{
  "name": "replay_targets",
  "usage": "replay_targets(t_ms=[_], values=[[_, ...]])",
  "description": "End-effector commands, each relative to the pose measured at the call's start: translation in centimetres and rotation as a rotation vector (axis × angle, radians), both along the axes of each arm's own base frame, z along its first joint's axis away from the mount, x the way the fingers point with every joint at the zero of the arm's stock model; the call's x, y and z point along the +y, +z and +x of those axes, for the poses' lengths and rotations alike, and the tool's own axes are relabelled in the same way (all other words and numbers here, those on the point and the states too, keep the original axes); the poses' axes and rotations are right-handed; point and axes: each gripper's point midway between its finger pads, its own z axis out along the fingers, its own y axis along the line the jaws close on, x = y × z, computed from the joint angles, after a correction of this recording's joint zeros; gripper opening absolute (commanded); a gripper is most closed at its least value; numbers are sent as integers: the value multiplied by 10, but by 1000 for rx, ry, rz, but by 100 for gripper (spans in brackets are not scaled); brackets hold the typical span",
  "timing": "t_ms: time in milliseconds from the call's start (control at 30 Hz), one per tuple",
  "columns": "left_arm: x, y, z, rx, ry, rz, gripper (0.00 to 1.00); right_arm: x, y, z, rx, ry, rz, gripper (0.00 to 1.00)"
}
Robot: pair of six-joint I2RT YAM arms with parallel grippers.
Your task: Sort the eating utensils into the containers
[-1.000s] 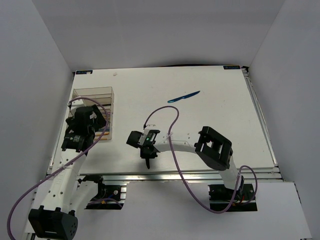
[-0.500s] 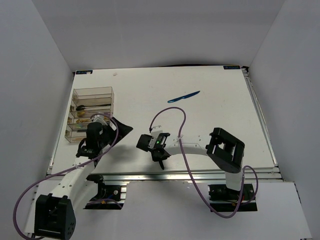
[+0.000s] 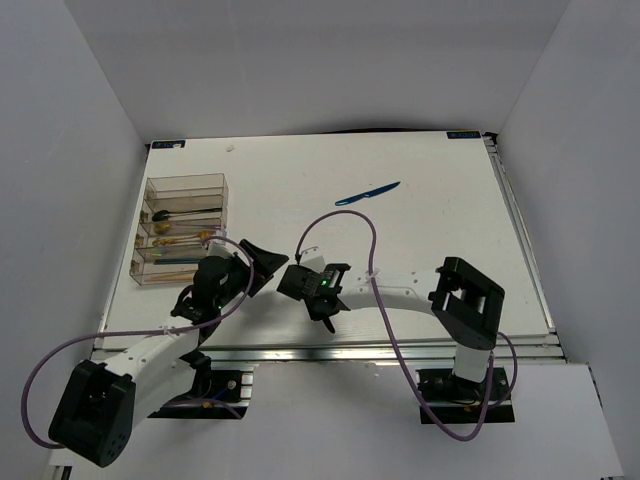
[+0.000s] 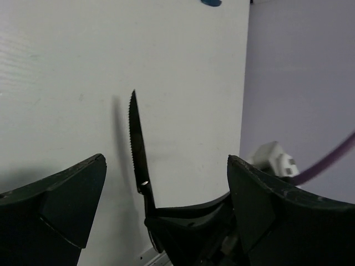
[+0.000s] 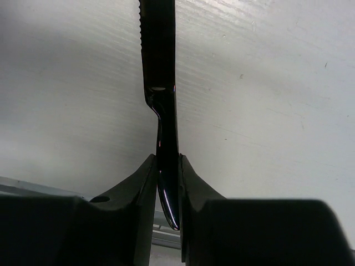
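My right gripper (image 5: 165,160) is shut on the handle of a black serrated knife (image 5: 158,61), with the blade reaching out over the white table. In the top view this gripper (image 3: 325,312) hangs near the table's front edge. My left gripper (image 3: 266,262) stands wide open just to its left, turned toward it. The left wrist view shows the black knife (image 4: 137,149) upright between my spread fingers (image 4: 61,199). A blue knife (image 3: 368,193) lies at the back middle. The clear brownish container (image 3: 185,183) at the left holds a dark spoon (image 3: 160,213) and gold pieces (image 3: 185,239).
Purple cables (image 3: 350,225) loop over both arms. White walls close in the table on three sides. The aluminium front rail (image 3: 380,345) runs just below the grippers.
My left arm has swung away from the container to the right and now faces the right gripper. The right gripper has shifted a little to the right, still holding the black knife.
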Motion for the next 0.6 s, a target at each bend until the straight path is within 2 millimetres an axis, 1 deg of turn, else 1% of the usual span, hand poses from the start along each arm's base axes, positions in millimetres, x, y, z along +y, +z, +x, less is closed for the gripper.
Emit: replay_targets(t_ms=[0,67,133,233,267,300,400,467,533,567], values=[[2,-7,3,10,50,-6,98,9,20,9,-48,24,54,0],[-2,-11,1,20,40,-2,98,9,19,10,-42,26,51,0],[-7,-9,0,11,31,-20,98,11,20,10,-42,32,58,0],[-19,-9,-3,-1,4,-53,98,15,27,9,-39,43,85,0],[-26,-5,-5,-19,-17,-67,98,17,33,10,-45,43,100,0],[-28,-13,-5,5,-18,-56,98,17,35,10,-46,45,105,0],[-35,-24,-7,42,-24,-27,98,20,42,11,-54,53,122,0],[-35,-39,-9,85,-9,4,98,19,43,10,-54,56,120,0],[-36,-47,-10,110,-8,34,98,19,42,10,-53,60,121,0],[-39,-47,-12,108,-19,35,98,20,41,9,-52,62,123,0]])
